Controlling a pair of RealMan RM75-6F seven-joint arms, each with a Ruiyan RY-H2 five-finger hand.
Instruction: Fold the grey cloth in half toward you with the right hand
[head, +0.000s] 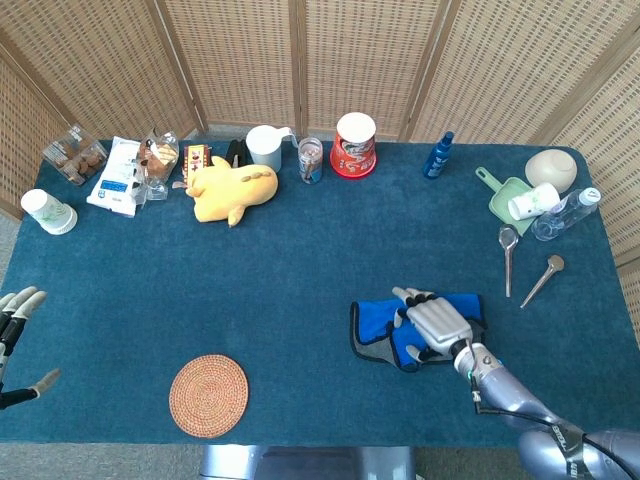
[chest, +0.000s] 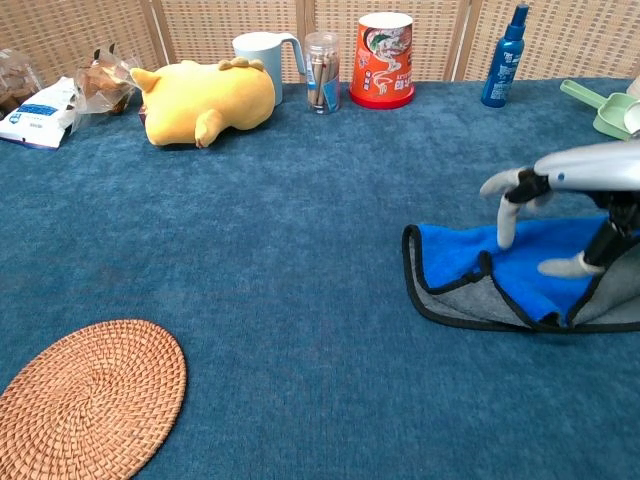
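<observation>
Right hand (head: 436, 322) lower right, fingers spread, above the grey cloth (chest: 470, 290), blue side up; holding nothing visible. Left hand (head: 14, 320) far left, fingers apart.

Bright, even diffuse light, faint soft shadows, sharp focus, no glare, mild edge distortion in both views

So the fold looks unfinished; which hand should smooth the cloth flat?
The right hand: it hovers directly over the grey cloth, while the left hand is raised at the left table edge.
</observation>
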